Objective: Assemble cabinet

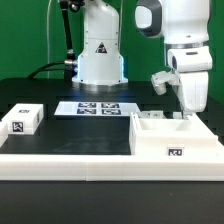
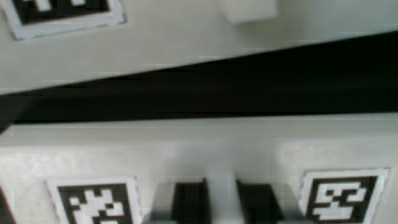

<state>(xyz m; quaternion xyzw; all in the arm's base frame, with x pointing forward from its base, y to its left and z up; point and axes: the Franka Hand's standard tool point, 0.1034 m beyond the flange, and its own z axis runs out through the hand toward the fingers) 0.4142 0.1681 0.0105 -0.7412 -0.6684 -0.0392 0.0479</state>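
The cabinet body is the large white open box with a tag on its front, at the exterior view's right. My gripper reaches down behind its far wall. In the wrist view the two dark fingers stand close together with a thin white strip of a separate tagged piece between them. A black-and-white tag sits on either side. The jaws look shut on that piece. A small white tagged panel block lies apart at the exterior view's left.
The marker board lies flat on the black table in front of the robot base. A long white ledge runs along the front. In the wrist view another tagged white piece lies beyond a black band of table.
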